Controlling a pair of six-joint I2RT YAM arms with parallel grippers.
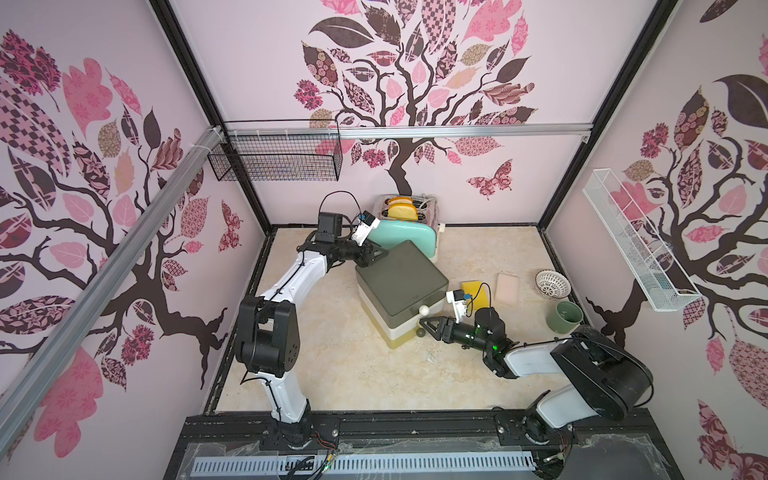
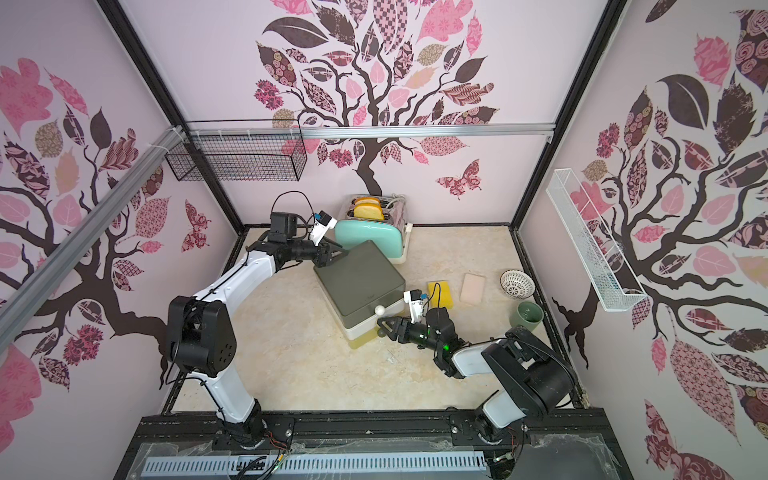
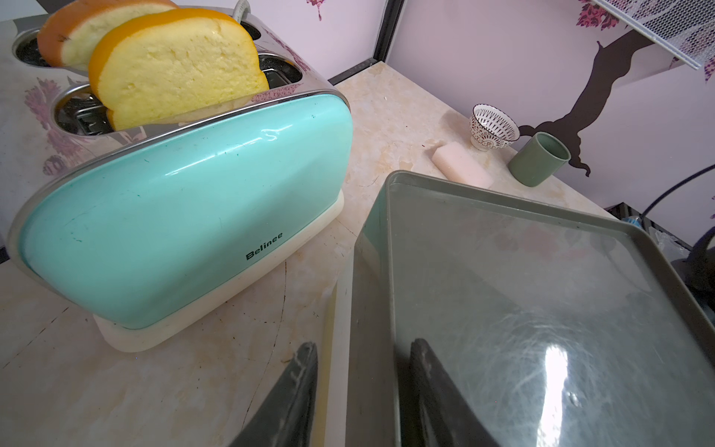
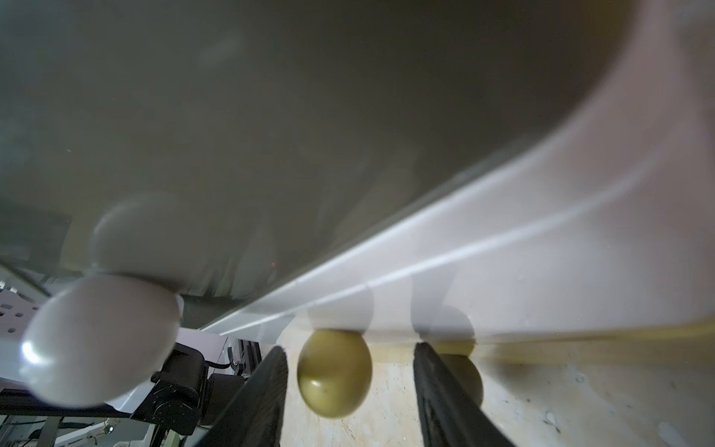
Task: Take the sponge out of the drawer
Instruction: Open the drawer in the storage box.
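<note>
The drawer unit (image 1: 401,276) has a grey-green top, a white middle drawer and a yellow bottom drawer, all pushed in. The sponge is hidden from every view. My left gripper (image 3: 361,348) is partly open astride the back rim of the unit's top, also seen in both top views (image 1: 376,253) (image 2: 334,254). My right gripper (image 4: 348,348) is open at the unit's front, with the olive knob (image 4: 334,373) of the middle drawer between its fingers and a gap on each side. A white knob (image 1: 424,309) sits just above the olive knob (image 1: 420,332).
A mint toaster (image 1: 405,237) with two bread slices stands right behind the unit. A yellow pad (image 1: 478,293), a pink pad (image 1: 508,289), a patterned bowl (image 1: 552,284) and a green cup (image 1: 564,318) lie to the right. A black wire basket (image 1: 276,156) and a white rack (image 1: 636,241) hang on the walls.
</note>
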